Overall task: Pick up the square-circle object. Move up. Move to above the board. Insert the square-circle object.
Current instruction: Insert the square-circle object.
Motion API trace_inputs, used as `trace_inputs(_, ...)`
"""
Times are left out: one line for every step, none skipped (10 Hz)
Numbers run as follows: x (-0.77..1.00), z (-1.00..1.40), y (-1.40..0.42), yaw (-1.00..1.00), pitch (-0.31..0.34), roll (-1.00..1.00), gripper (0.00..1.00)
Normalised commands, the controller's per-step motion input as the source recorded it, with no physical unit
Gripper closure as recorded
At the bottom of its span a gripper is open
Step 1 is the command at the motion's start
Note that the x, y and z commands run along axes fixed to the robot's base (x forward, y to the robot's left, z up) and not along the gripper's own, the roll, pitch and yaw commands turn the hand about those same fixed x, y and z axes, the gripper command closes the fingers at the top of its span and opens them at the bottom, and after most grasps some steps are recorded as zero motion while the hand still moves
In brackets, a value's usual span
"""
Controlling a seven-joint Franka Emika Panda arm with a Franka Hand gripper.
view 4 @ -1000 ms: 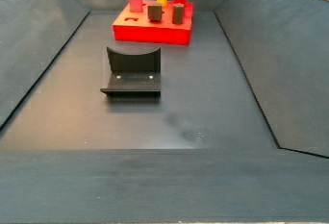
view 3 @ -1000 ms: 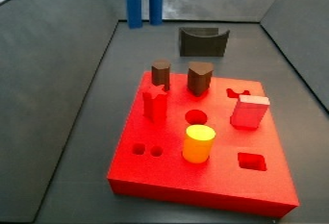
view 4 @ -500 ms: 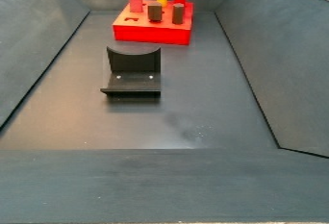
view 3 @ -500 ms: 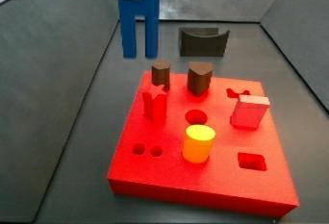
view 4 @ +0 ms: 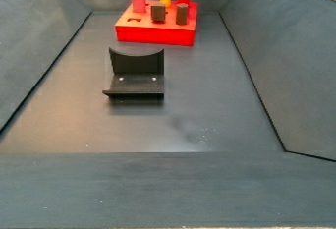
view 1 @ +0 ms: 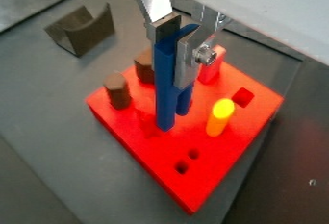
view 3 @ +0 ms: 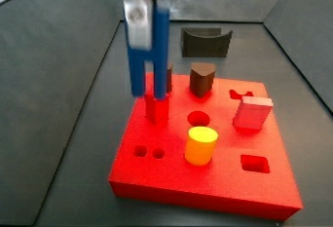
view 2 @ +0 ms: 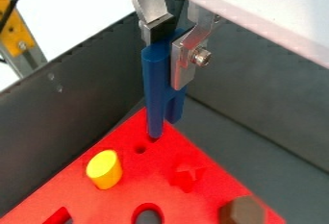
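My gripper (view 1: 171,40) is shut on the square-circle object (view 1: 168,84), a tall blue two-pronged piece that hangs upright with its prongs down. Both also show in a wrist view, gripper (view 2: 170,37) and piece (view 2: 160,93). In a side view the blurred gripper (view 3: 136,12) holds the piece (view 3: 146,56) over the far left part of the bright-red board (view 3: 169,177). The prong tips stand above the board (view 2: 141,185), apart from it, near the two small round holes (view 3: 147,153). The board shows far off in a side view (view 4: 157,31).
On the board stand a yellow cylinder (view 3: 201,145), a pink block (view 3: 252,114), two brown pegs (view 3: 202,79) and a red star peg (view 3: 158,106). It has a square hole (view 3: 256,162) and a round hole (view 3: 198,119). The dark fixture (view 3: 205,42) stands behind it.
My gripper has lowered the blue piece toward the board's far left part. Nothing on the board has moved.
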Motion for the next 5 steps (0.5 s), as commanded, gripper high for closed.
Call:
trace_inputs(0.16,-0.38,-0.70,0.03,0.219,0.37,1.00)
trace_inputs(0.15,-0.32,-0.68,0.03,0.227,0.41,1.00)
trace_inputs(0.09,-0.31,-0.65,0.05,0.219,0.41,1.00)
trace_inputs(0.00,-0.29,-0.66,0.06,0.156,0.39,1.00)
trace_inputs(-0.10,-0.19,-0.26,0.00,0.007,0.14,1.00)
